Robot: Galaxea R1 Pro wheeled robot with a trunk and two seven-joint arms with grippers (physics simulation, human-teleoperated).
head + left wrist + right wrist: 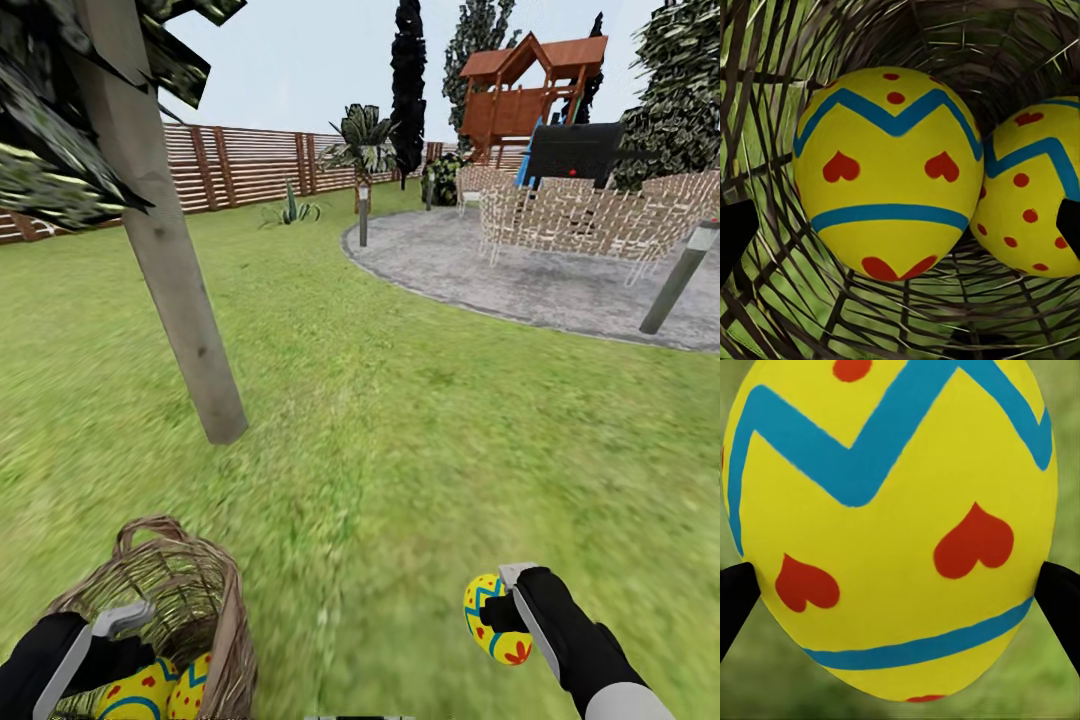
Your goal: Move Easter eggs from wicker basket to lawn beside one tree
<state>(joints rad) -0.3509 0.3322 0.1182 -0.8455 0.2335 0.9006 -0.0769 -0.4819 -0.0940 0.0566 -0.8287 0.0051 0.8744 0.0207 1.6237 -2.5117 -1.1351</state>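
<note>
Gripping one yellow egg, blue zigzag, red hearts, right gripper closed above lawn | two eggs in wicker basket | left gripper inside, grip unclear

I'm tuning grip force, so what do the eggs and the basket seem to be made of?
The held egg looks hard and smooth, with a painted matte shell, plastic or wood, I can't tell which. The wicker basket looks like loosely woven brown twigs; grass shows through its gaps around the two eggs inside.
</note>
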